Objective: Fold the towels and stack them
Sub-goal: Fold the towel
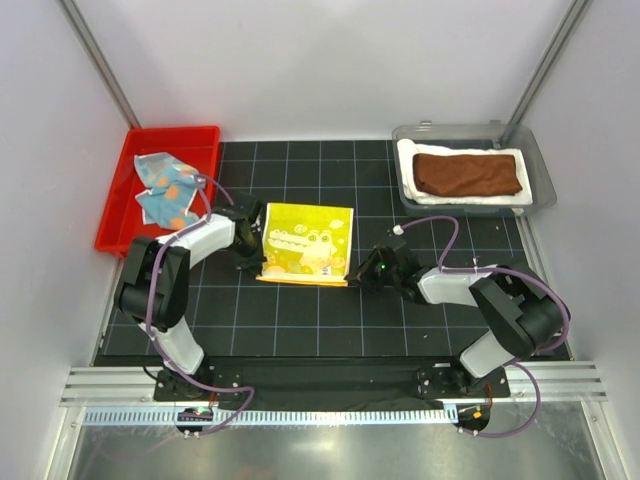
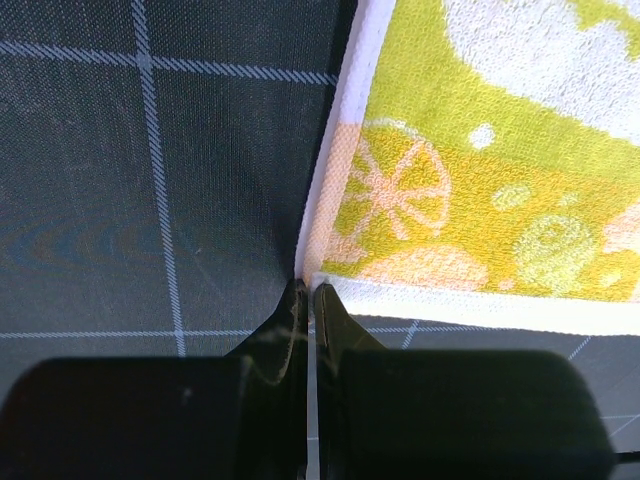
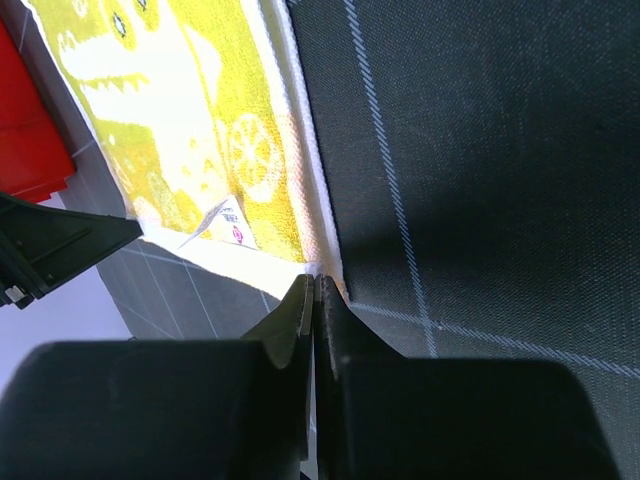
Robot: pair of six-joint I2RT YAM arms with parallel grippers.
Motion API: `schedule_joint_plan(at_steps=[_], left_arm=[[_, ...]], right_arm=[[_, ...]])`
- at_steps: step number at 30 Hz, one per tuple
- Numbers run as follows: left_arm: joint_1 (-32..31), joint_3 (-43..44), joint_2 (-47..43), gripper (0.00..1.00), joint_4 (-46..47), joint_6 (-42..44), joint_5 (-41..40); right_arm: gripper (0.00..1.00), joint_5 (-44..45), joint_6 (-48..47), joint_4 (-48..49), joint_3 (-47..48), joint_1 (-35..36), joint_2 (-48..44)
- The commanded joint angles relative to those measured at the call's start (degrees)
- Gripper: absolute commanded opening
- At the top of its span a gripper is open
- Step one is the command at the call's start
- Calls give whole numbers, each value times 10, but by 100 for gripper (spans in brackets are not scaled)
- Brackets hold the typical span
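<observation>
A: Where is the yellow towel (image 1: 305,243)?
B: It lies on the black mat (image 1: 400,320). The left gripper (image 2: 308,292) pinches its near left corner, and the right gripper (image 3: 313,285) pinches its near right corner.
A: And the others?
B: The blue towel (image 1: 165,188) is in the red bin (image 1: 115,215). The brown towel (image 1: 468,173) lies on the white towel (image 1: 420,195) in the clear tray (image 1: 540,175).

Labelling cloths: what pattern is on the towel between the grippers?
The yellow towel: green-and-white cartoon print, white hem; best in top external view.

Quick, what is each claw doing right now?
Left gripper: closed, pinching a corner of the yellow towel.
Right gripper: closed, pinching another corner of it.
</observation>
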Motion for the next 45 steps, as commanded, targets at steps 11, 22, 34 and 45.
schedule_joint_plan(at_steps=[11,22,34,45], left_arm=[[0,5,-60,47,-63,11,61],[15,316,93,43,-68,173,105],[109,520,309,31,-92,252,327],[113,544,381,33,-102,252,323]], right_arm=[[46,34,-89,-163,43,3,-78],[28,-51,-372,-264,328,-71,40],[24,-271,-576,-380,655,-147,324],[24,-255,-588,-390,687,-170,407]])
